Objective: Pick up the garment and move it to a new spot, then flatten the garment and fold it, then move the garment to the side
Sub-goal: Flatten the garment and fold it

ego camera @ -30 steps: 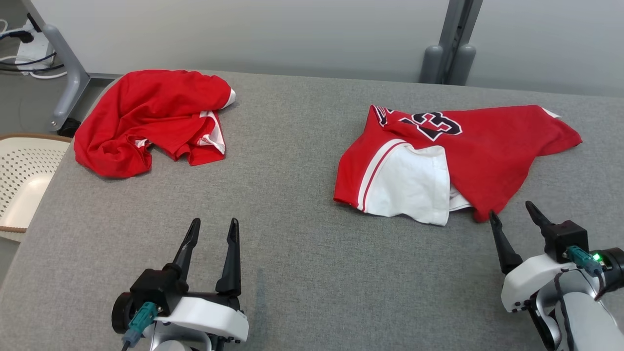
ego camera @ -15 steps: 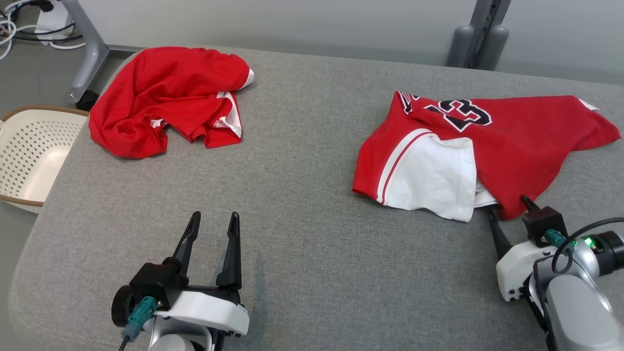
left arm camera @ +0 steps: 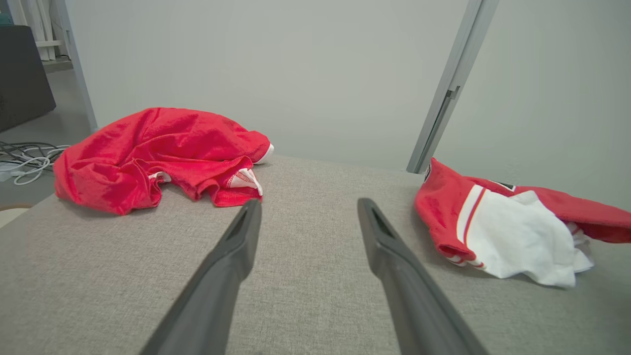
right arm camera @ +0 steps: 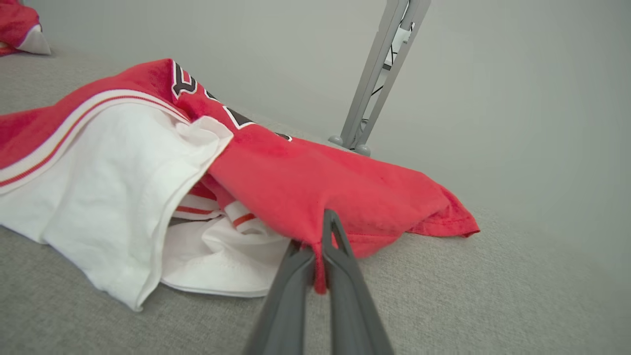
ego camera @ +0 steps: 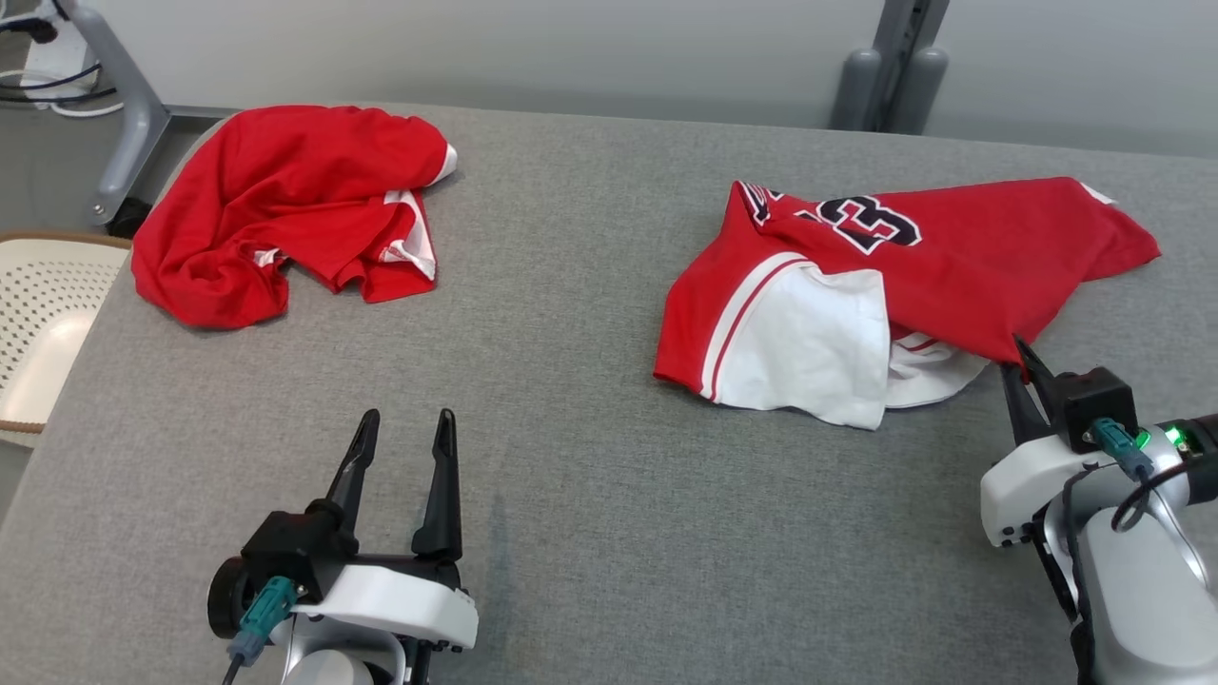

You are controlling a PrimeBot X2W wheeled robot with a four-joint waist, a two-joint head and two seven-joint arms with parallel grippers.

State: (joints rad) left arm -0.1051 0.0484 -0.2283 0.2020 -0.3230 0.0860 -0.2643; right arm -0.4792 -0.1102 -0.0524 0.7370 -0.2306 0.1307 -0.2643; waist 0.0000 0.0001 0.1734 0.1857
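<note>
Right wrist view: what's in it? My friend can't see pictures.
The right gripper is shut on a corner of the red and white jersey, which lies rumpled on the gray table. A gray post stands behind.

We see a wide bare strip of grey table (ego camera: pixel 571 285) between the crumpled red garment (ego camera: pixel 276 209) at far left and the red-and-white jersey (ego camera: pixel 856 276) at right. Ahead of the left gripper (ego camera: pixel 407 417) the surface is free. A perforated basket (ego camera: pixel 38 314) stands beside the table's left edge.
</note>
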